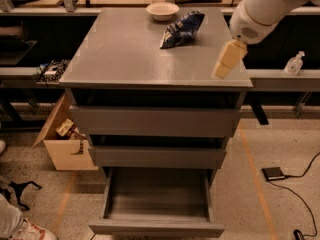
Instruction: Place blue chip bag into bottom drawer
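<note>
The blue chip bag (182, 29) lies on the grey cabinet top (125, 54) toward the back, right of centre, next to a white bowl (162, 10). The bottom drawer (156, 200) is pulled out and shows a bare tray. My gripper (223, 66) hangs from the white arm (265, 9) over the right edge of the cabinet top, in front of and to the right of the bag, apart from it.
The top drawer (155, 120) and middle drawer (157, 156) are slightly ajar. An open cardboard box (62, 141) stands left of the cabinet. A bottle (294, 63) is on the right shelf. A small black device (274, 173) with cable lies on the floor.
</note>
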`<state>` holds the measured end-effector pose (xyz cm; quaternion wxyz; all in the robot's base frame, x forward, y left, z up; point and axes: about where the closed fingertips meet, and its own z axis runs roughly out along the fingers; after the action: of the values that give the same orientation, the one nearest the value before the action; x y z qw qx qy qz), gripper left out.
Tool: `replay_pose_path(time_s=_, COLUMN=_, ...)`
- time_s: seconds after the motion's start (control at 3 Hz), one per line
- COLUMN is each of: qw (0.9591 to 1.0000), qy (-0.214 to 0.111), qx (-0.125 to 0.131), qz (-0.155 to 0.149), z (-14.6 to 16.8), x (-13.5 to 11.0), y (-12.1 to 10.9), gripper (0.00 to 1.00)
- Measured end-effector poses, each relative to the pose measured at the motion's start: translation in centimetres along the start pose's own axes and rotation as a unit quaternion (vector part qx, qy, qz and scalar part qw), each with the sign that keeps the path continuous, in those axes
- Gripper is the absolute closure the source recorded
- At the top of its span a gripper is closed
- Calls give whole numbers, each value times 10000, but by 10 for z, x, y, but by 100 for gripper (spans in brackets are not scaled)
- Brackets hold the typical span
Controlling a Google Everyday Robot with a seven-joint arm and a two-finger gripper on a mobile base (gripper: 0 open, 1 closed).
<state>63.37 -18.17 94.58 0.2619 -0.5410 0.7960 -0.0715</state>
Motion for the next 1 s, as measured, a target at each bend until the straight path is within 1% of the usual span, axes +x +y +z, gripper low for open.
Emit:
replay_pose_path(time_s=0.33, qw=9963, qy=-78, qx=664, qz=543, z=29, x=-25, y=-52, gripper=0)
replay_pose_path(time_s=0.67, qw=9944, qy=-111, qx=744, qz=748, z=32, x=-28, y=-56, gripper=0)
replay_pose_path(time_s=1.0, qw=9944, qy=-111, qx=744, qz=747, z=32, x=-28, y=-56, gripper=0)
